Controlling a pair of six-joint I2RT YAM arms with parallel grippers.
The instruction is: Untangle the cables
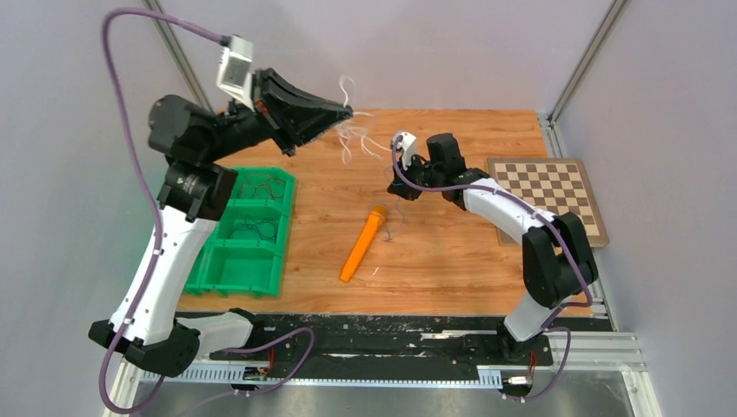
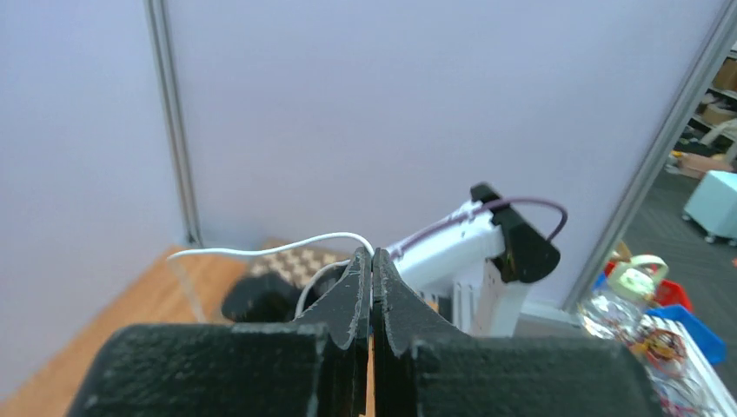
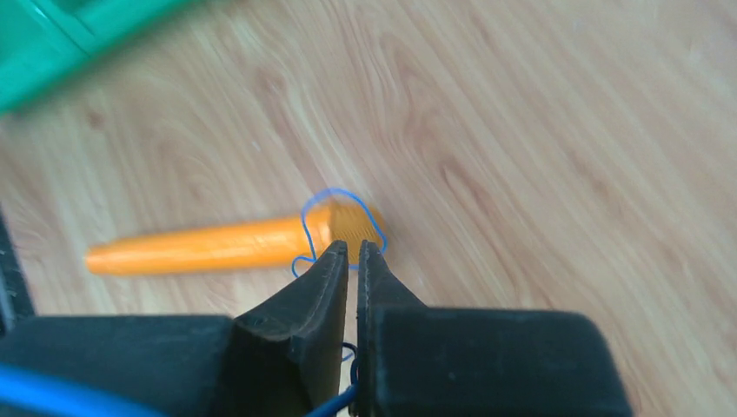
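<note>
White curly hair-thin cables dangle from our left gripper, raised well beyond the fat orange plastic marker, fingers pinched together on a strand. Our right gripper sits right over the marker's wide end, fingers all but together with a thin blue wire loop running down between them. Looks like we're mid-separation. Next up, we'd guess, is a slow pull apart, watching for snags.

The blurred green bin is cut off; the blue cable disappears behind the right gripper.
</note>
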